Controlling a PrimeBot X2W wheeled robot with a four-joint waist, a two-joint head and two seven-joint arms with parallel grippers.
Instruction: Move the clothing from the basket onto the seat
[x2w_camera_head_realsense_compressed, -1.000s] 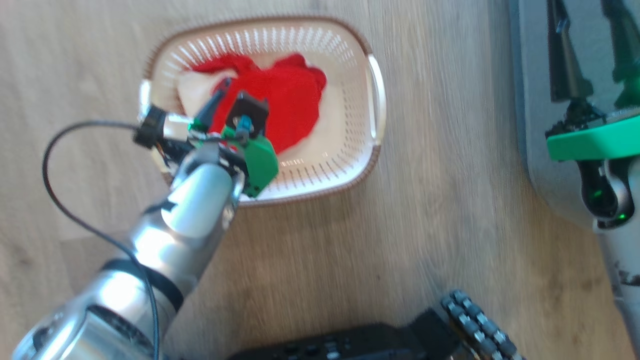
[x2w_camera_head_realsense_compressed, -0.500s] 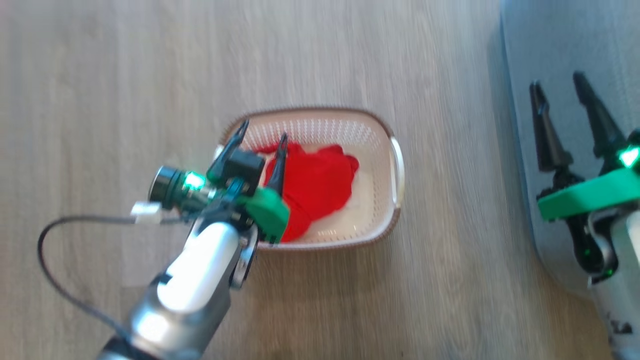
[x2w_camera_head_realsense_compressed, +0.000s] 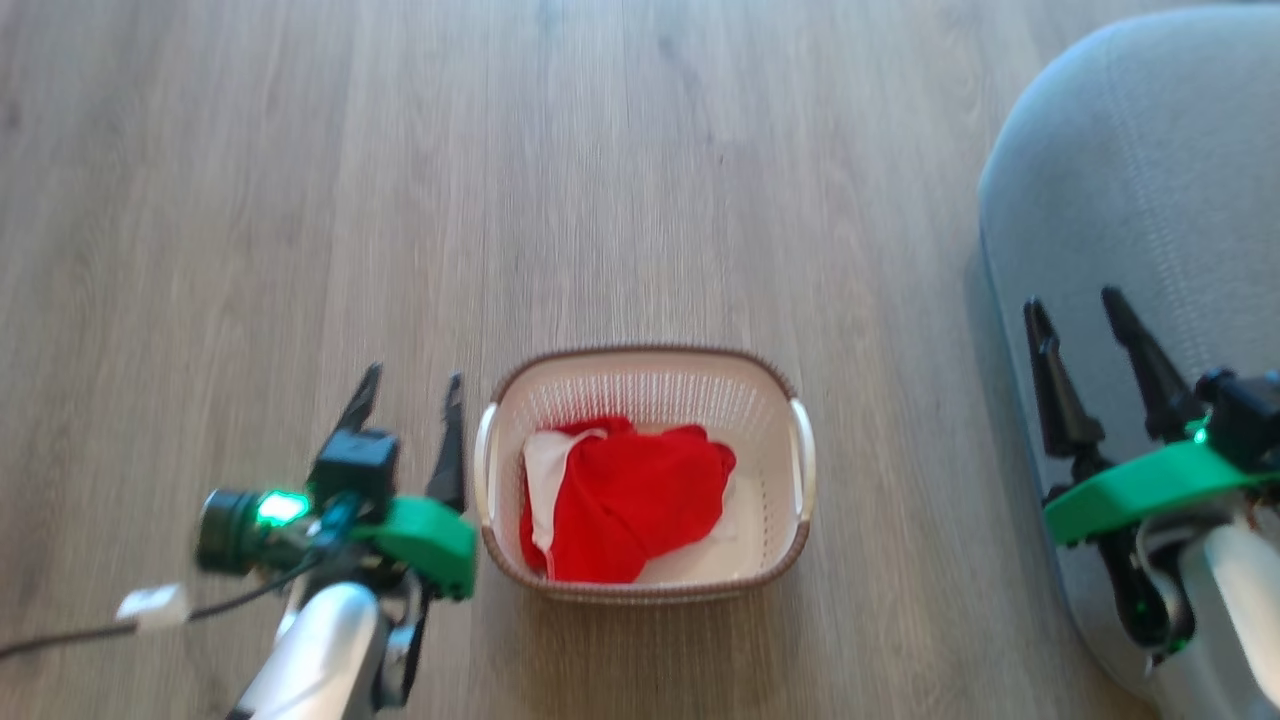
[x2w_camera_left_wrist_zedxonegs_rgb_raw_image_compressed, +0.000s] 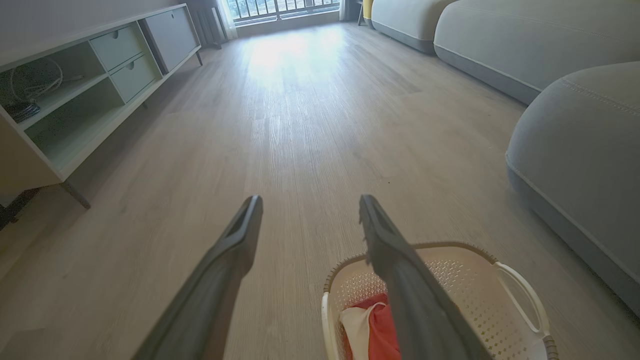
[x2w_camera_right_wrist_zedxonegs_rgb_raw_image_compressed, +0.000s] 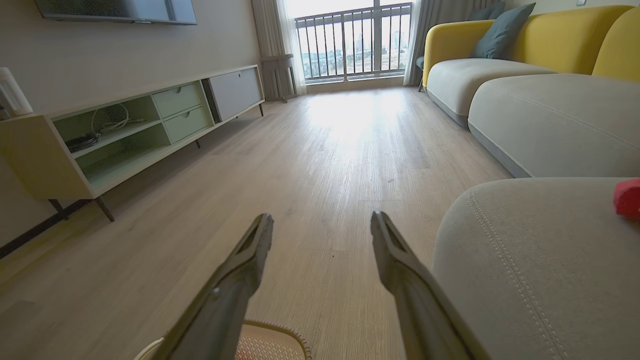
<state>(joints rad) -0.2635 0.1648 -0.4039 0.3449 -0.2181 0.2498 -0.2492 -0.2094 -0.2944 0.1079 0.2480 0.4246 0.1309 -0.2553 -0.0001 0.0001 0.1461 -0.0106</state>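
Note:
A red garment with a white band (x2w_camera_head_realsense_compressed: 625, 495) lies crumpled inside the cream basket (x2w_camera_head_realsense_compressed: 760, 410) on the wooden floor; in the left wrist view the clothing (x2w_camera_left_wrist_zedxonegs_rgb_raw_image_compressed: 372, 327) sits in the basket (x2w_camera_left_wrist_zedxonegs_rgb_raw_image_compressed: 480, 295) partly behind my right finger. My left gripper (x2w_camera_head_realsense_compressed: 410, 390) hovers open and empty just left of the basket's handle. Over the front edge of the grey seat (x2w_camera_head_realsense_compressed: 1140, 180) my right gripper (x2w_camera_head_realsense_compressed: 1075, 305) stands open and empty. In the right wrist view another red piece (x2w_camera_right_wrist_zedxonegs_rgb_raw_image_compressed: 627, 197) rests on the seat (x2w_camera_right_wrist_zedxonegs_rgb_raw_image_compressed: 540, 260), cut off by the frame edge, right of the right gripper (x2w_camera_right_wrist_zedxonegs_rgb_raw_image_compressed: 322, 222).
A low pale-green media cabinet (x2w_camera_left_wrist_zedxonegs_rgb_raw_image_compressed: 65, 95) lines the left wall. Grey and yellow sofas (x2w_camera_right_wrist_zedxonegs_rgb_raw_image_compressed: 505, 65) stand at the far right. Open wood floor (x2w_camera_head_realsense_compressed: 600, 170) stretches ahead of the basket. A black cable (x2w_camera_head_realsense_compressed: 70, 635) trails from my left wrist.
The head camera has lifted and shifted, so the whole scene has moved. My left gripper has come up out of the basket, empty, to its left side. The red garment stays in the basket.

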